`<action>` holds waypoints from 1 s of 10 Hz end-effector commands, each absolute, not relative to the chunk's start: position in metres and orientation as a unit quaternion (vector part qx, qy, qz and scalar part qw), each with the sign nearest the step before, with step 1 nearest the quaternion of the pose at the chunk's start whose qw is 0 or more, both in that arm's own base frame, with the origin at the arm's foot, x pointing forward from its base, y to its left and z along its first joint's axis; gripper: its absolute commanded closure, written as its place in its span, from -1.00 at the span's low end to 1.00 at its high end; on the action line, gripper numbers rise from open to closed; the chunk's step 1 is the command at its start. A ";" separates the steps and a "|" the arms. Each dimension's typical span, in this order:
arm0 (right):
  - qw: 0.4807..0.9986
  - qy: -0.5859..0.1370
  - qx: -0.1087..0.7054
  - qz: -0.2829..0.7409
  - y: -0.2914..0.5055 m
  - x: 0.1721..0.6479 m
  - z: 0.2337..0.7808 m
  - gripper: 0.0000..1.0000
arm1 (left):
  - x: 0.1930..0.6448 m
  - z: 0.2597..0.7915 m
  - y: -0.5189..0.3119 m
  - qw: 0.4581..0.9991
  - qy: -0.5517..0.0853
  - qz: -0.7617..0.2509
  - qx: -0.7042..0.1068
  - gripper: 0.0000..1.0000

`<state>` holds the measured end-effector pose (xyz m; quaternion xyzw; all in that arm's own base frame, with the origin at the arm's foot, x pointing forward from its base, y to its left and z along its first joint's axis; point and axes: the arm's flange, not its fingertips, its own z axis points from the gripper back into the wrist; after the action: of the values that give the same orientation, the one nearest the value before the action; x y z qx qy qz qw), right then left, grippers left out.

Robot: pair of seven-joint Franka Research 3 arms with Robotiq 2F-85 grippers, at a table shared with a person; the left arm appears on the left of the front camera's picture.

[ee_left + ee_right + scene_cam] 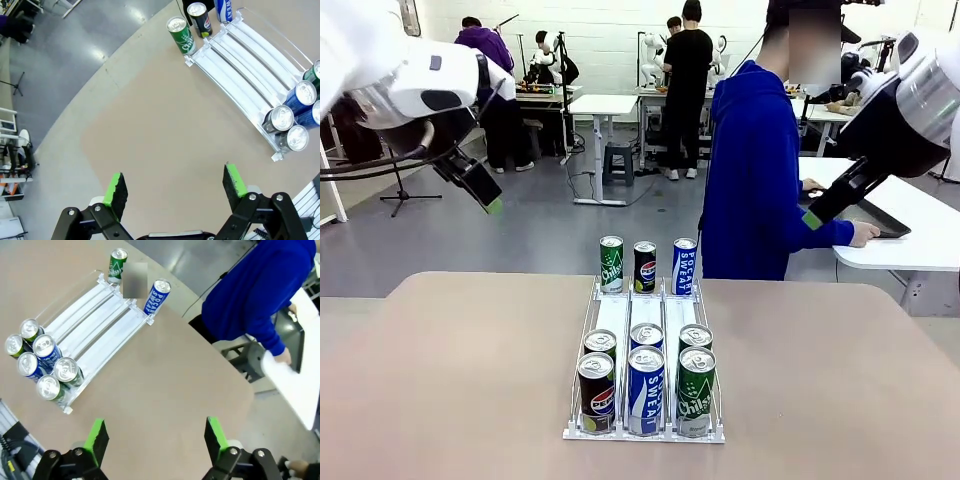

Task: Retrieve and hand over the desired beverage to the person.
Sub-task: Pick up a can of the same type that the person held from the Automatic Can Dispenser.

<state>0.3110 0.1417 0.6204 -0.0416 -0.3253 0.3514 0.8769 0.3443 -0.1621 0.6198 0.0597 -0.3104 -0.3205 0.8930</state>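
Both grippers are wide open and holding nothing right now. The left gripper (175, 184) hangs in the air off the left side of the rack (646, 308), well apart from it. Its green pads (116, 189) are spread, with just bare table (450, 380) showing between them. The right gripper (156, 435) is the same deal off the rack's right side: high up, jaws spread, nothing in them.

The drinks are all at the rack. Three stand upright just beyond its far end, one in line with each lane. There's a green can (611, 264) at the left lane, a black can (645, 266) at the middle and a blue-and-white can (684, 266) at the right. Another six cans (646, 385) are bunched at the rack's near end, two deep in each lane. The front row there goes black, blue, green from left to right. The white lanes run between the two groups.

Honestly can't tell which can is the one that's wanted. Every can sits well below and well apart from both grippers. From the left wrist camera the rack is off to the upper right of the fingers, and from the right wrist camera it's off to the upper left.

The person (750, 170) in the bright blue hoodie stands just past the rack's far end, toward its right side. They're turned to the right, with both hands on a dark tray at a white desk (920, 245) further out to the rack's right.
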 end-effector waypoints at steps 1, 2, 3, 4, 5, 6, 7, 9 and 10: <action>0.878 -0.326 -0.032 0.348 0.141 0.310 0.613 -1.00 | 0.348 0.610 -0.163 0.895 -0.302 -0.323 0.059 -1.00; 0.878 -0.326 -0.032 0.348 0.141 0.310 0.613 -1.00 | 0.348 0.610 -0.163 0.895 -0.302 -0.323 0.059 -1.00; 0.878 -0.326 -0.032 0.348 0.141 0.310 0.613 -1.00 | 0.348 0.610 -0.163 0.895 -0.302 -0.323 0.059 -1.00; 0.877 -0.325 -0.042 0.351 0.142 0.311 0.620 -1.00 | 0.345 0.617 -0.162 0.894 -0.307 -0.321 0.059 -1.00; 0.867 -0.335 0.039 0.366 0.114 0.316 0.616 -1.00 | 0.348 0.621 -0.136 0.888 -0.262 -0.375 -0.058 -1.00; 0.852 -0.345 0.100 0.381 0.083 0.322 0.617 -1.00 | 0.352 0.633 -0.105 0.873 -0.237 -0.400 -0.150 -1.00; 0.855 -0.366 0.139 0.339 0.046 0.333 0.617 -1.00 | 0.361 0.642 -0.074 0.861 -0.227 -0.406 -0.207 -1.00; 0.832 -0.372 0.244 0.330 -0.022 0.342 0.605 -1.00 | 0.367 0.644 -0.009 0.828 -0.250 -0.388 -0.318 -1.00; 0.819 -0.385 0.275 0.325 -0.048 0.340 0.600 -1.00 | 0.364 0.647 0.013 0.824 -0.279 -0.366 -0.331 -1.00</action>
<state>0.3413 -0.0389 0.6015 0.2313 -0.3915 0.3144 0.8333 0.3579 0.0041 0.6430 -0.3208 -0.2866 -0.3951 0.8117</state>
